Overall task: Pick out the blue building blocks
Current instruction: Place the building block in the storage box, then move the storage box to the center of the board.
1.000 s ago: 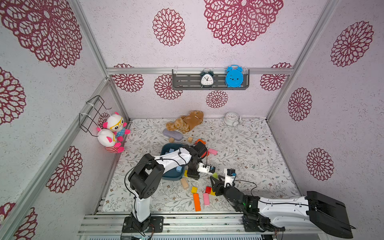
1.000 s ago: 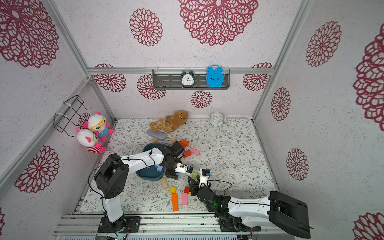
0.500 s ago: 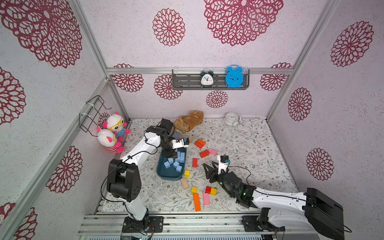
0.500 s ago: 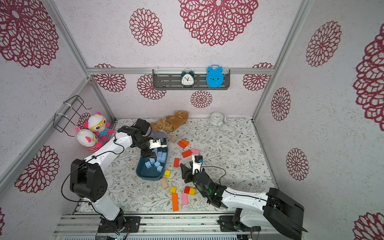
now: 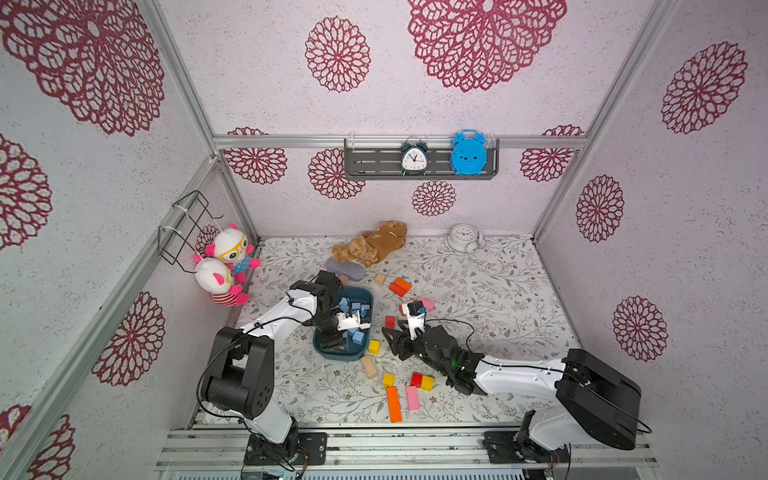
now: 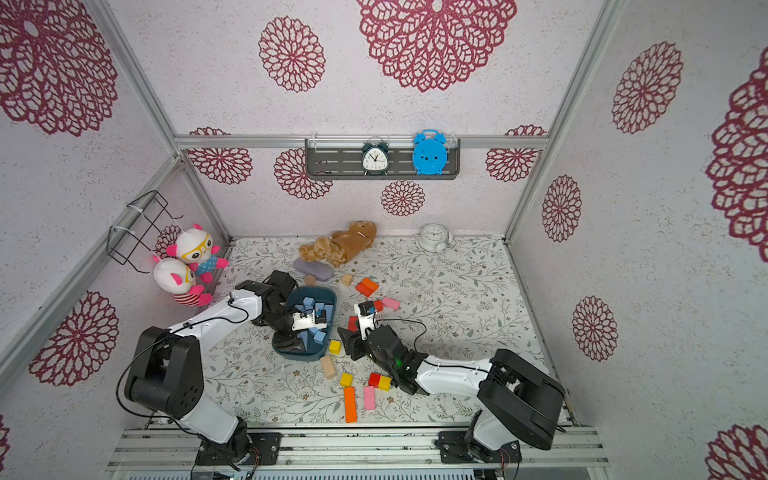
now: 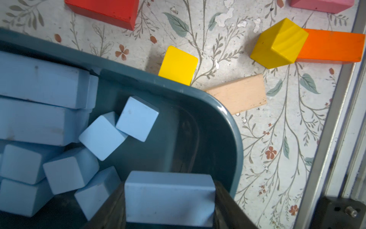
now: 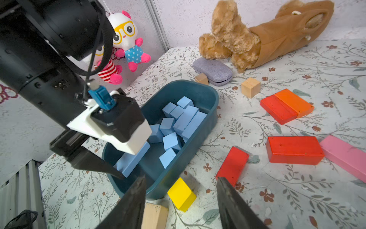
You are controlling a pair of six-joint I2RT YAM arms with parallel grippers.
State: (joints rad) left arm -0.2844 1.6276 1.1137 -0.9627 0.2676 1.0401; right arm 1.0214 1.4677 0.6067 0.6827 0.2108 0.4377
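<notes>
Left gripper (image 7: 169, 191), pinching a blue brick (image 7: 170, 202), has shifted to the near end of the tray (image 7: 210, 123); right gripper (image 8: 181, 179) hangs spread.

Hour numbers in a ring on the white dial of the dark alarm clock (image 5: 413, 158), standing on the grey wall shelf (image 5: 370, 163), too small to read singly, no other writing can be read
</notes>
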